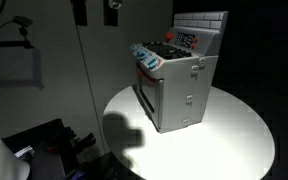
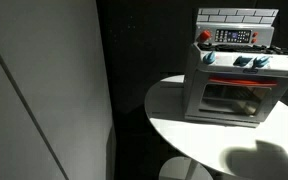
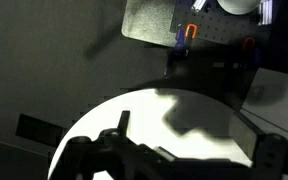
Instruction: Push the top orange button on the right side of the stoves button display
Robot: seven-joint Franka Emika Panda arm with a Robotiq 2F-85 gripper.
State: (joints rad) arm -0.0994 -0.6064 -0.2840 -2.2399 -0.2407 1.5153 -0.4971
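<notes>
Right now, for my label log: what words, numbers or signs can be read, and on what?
None legible.
The button display on the stove: only tiny orange and white dots, any marks too small and blurred to read.
Stove front: no lettering visible.

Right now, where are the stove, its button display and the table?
stove [image 1: 181,92]: in an exterior view, on its grey side wall.
button display [image 2: 234,36]: in an exterior view, on the middle of the dark panel.
table [image 1: 239,132]: in an exterior view, on its bare white top.
</notes>
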